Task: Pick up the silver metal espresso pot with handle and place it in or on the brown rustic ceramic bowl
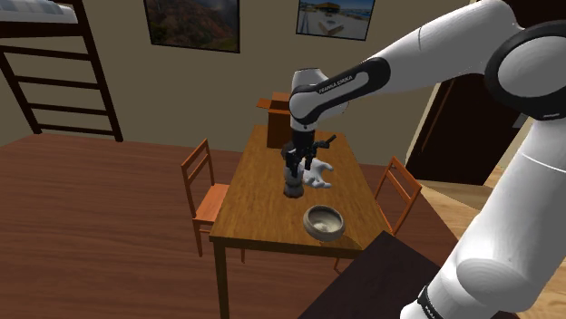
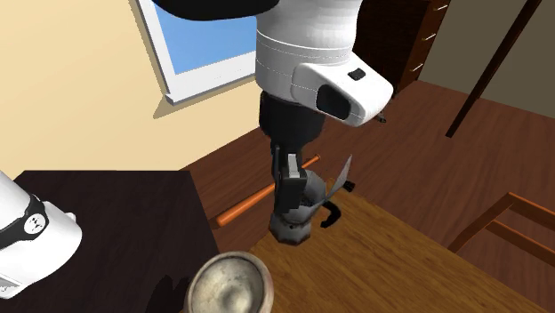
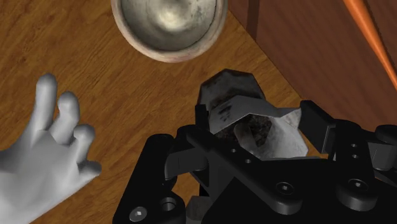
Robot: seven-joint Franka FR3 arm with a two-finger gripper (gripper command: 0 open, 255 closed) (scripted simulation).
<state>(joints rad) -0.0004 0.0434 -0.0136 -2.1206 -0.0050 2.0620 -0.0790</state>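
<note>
**Shoulder view.** The gripper [image 1: 293, 170] stands upright at mid-frame over the table [image 1: 258, 213], closed around the espresso pot [image 1: 293, 188]. The white hand model [image 1: 318, 174] lies just to the right of the pot, and the bowl [image 1: 324, 223] is at lower right. A low sideways swing risks clipping the hand model.

**Second exterior view.** The pot [image 2: 293, 213] hangs at centre and the bowl [image 2: 229, 284] sits at the bottom edge. Whether the pot's base clears the wood cannot be told. If it does not, dragging could tilt the pot.

**Wrist view.** The fingers [image 3: 316, 124] clasp the faceted pot [image 3: 238, 108], and the bowl [image 3: 168, 28] lies beyond it. The facets may slip in the grip. The bowl looks about twice as wide as the pot, but an off-centre release could topple the pot off the rim.
</note>
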